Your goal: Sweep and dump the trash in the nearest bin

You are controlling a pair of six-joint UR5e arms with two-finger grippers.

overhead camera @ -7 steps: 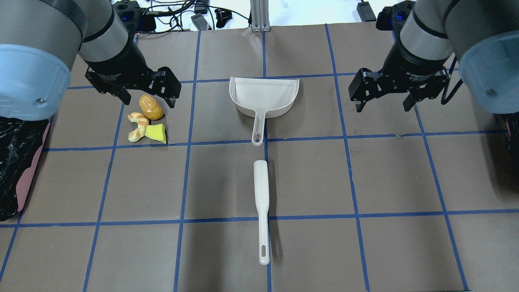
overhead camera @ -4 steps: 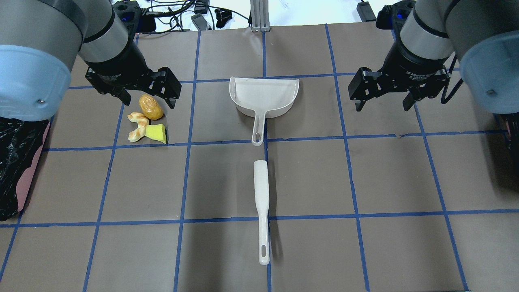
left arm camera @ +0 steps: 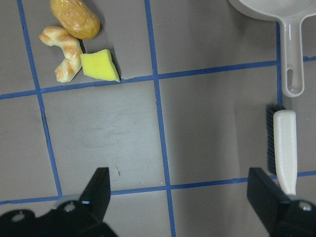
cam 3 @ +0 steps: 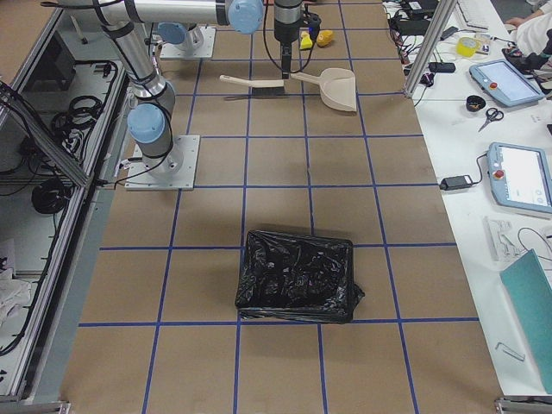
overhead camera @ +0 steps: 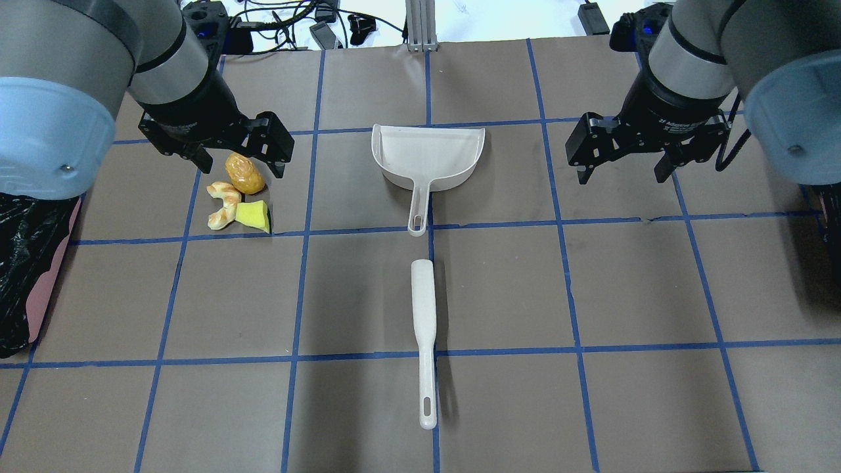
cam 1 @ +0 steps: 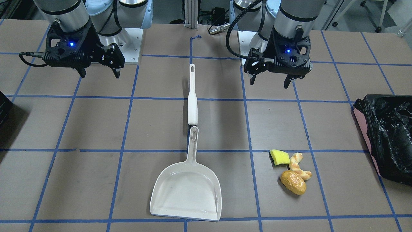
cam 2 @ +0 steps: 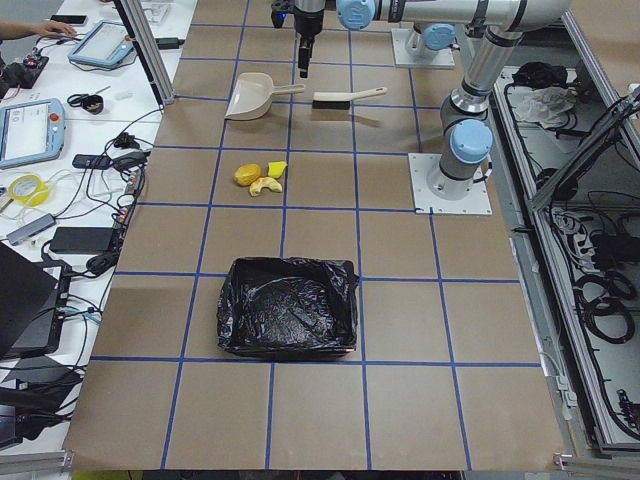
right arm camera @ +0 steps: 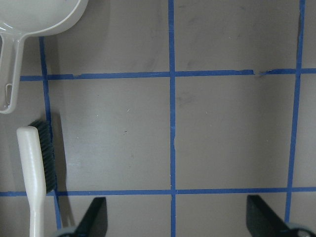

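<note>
Brown paper table (overhead camera: 512, 289) with a blue tape grid. We see the bin (cam 1: 383, 129), pink-sided with a shiny black bag, at the table's end on the robot's left. A second black-bagged bin (cam 3: 297, 276) sits at the opposite end, well apart from the trash.

Left gripper (cam 1: 269, 83) hangs above the table with jaws wide and nothing in them. It is on the robot's side of the trash, clear of it. Right gripper (cam 1: 100, 74) is also raised, jaws wide and empty, over bare table on the robot's right.

White dustpan (overhead camera: 427, 154) lies flat at table centre with its handle toward the robot. White brush (overhead camera: 424, 309) lies in line with it, head end just short of the pan's handle tip and not touching it. We see its dark bristles in the wrist views.

The trash sits in one cluster on the table, between the dustpan and the nearer bin. It is the golden-brown lump (overhead camera: 244, 173), the pale twisted pastry (overhead camera: 223, 203) and the yellow sponge wedge (overhead camera: 254, 215). The lump and the sponge each touch the pastry. The sponge sits just beside a tape line.
</note>
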